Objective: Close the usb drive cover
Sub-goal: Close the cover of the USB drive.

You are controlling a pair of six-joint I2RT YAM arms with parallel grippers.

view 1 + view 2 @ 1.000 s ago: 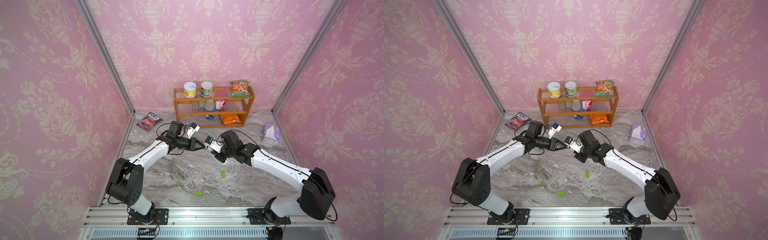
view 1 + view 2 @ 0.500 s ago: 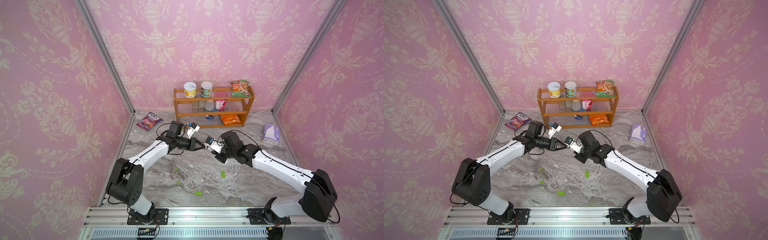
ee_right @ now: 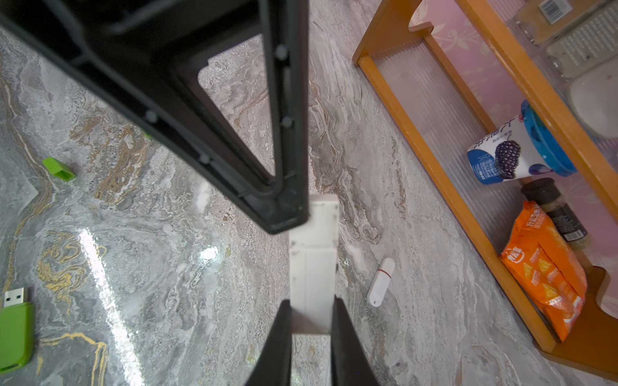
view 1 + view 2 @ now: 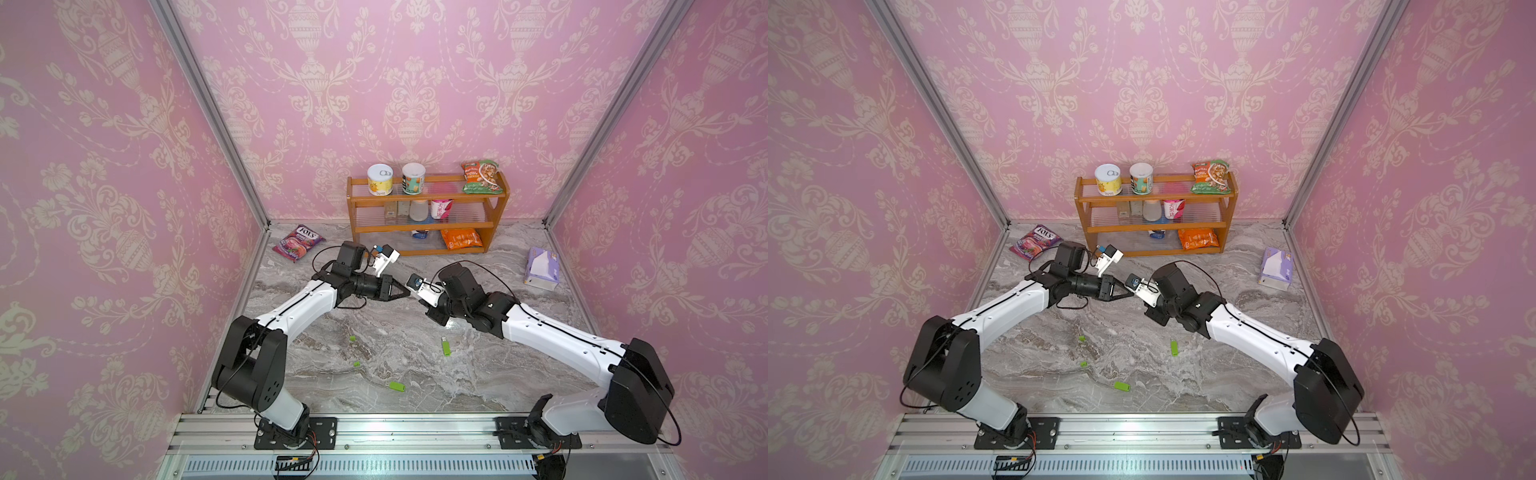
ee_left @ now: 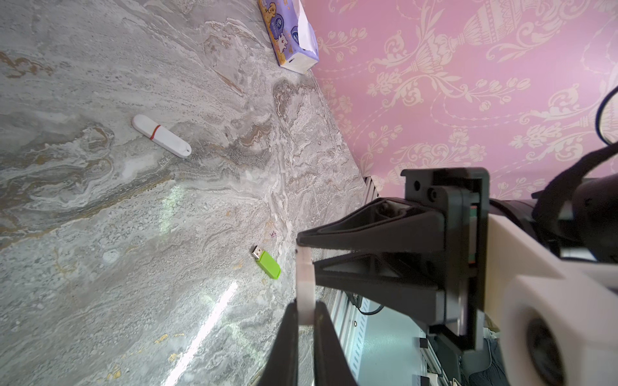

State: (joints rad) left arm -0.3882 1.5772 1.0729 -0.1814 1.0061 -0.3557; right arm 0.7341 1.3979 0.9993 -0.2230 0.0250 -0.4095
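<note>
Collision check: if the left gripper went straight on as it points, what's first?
Likely the right gripper: its fingertips clamp the far end of the drive that the left gripper holds. Gap unclear.

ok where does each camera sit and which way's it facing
Both top views: high at the front, looking down on table, shelf, left arm, right arm.
Left wrist: behind left gripper, facing right gripper; both pinch the white usb drive.
Right wrist: behind right gripper, facing left gripper, shelf.
Wrist views share the capped drive on the table.
</note>
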